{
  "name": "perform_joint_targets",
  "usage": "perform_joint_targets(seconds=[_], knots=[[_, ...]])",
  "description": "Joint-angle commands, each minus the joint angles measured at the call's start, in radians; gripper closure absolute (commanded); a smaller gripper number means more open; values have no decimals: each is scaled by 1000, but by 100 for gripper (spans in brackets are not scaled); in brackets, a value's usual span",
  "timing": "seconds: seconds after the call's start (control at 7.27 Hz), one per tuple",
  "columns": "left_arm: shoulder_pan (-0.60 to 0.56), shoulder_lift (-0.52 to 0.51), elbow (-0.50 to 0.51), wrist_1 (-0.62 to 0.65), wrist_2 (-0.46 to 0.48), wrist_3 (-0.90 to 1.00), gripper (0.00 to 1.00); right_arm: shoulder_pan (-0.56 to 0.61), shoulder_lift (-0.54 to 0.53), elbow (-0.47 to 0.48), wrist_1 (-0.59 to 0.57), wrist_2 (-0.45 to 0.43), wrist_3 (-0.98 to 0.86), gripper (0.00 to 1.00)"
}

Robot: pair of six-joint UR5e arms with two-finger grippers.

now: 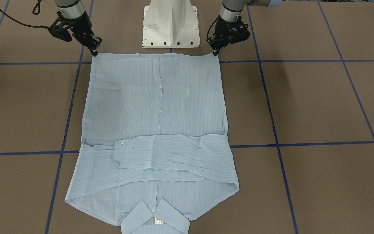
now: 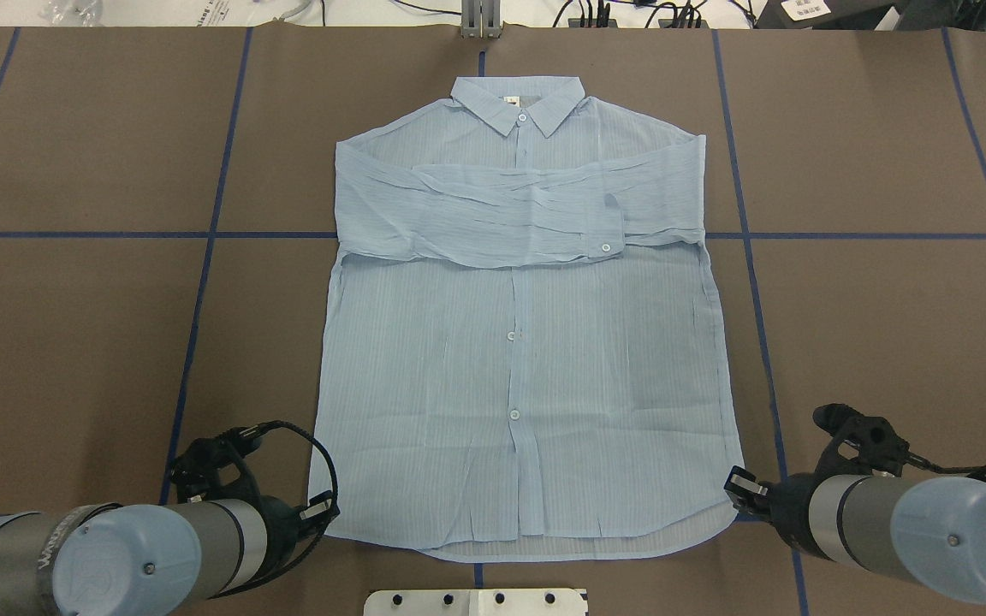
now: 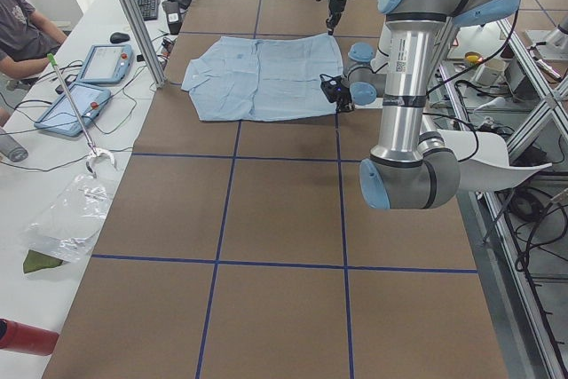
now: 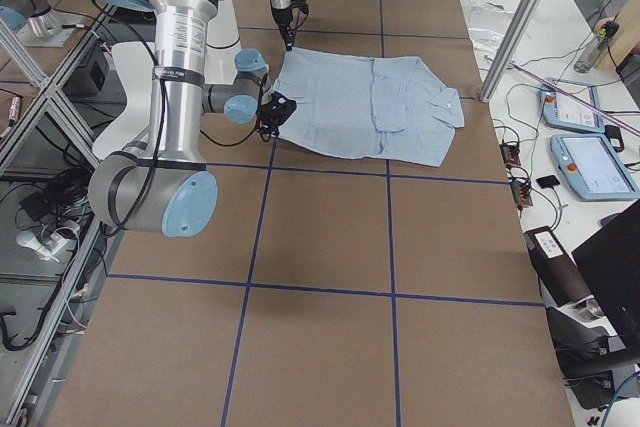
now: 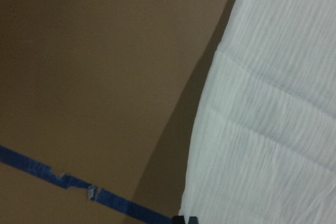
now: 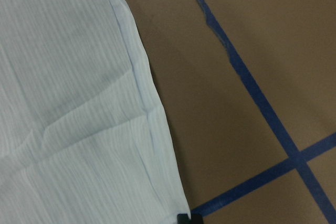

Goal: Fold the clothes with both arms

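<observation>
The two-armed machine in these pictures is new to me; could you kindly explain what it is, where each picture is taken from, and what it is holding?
It is a robot: a left arm and a right arm on a white base, each ending in a two-finger claw. One picture faces the robot from across the table. One looks down from behind it, two look along the table from its ends, and two close-ups come from cameras on the wrists. On the brown table lies a light-blue shirt, buttoned, with its collar away from the robot and its sleeves folded across the chest. The left claw and the right claw each seem to pinch a shirt corner nearest the robot.
</observation>
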Motion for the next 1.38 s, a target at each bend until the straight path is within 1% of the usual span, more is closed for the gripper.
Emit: perform_joint_targets(seconds=[0.0,0.14,0.28,0.41,0.55,0.69,0.83,0.96,1.1,1.24], knots=[[31,54,-100,3,-2,-53,100,-2,-46,80,1,23,0,100],[45,77,-147,3,-2,-119,100,-6,-46,86,1,26,0,100],[45,73,-154,3,-2,-151,100,-8,-43,89,1,26,0,100],[36,64,-172,6,-4,-154,100,-5,-43,118,1,17,5,100],[28,60,-206,7,-13,-153,100,24,-43,133,0,-3,5,100],[-24,51,-218,6,-27,-153,100,64,-37,134,1,-20,5,100],[-143,22,-209,7,-48,-123,100,113,-9,135,0,-43,5,100],[-240,4,-206,7,-106,-106,100,130,3,137,0,-117,5,100],[-304,-7,-202,9,-135,-77,100,159,5,153,0,-159,3,100],[-360,-48,-191,55,-139,-2,100,209,5,155,0,-150,-1,100]])
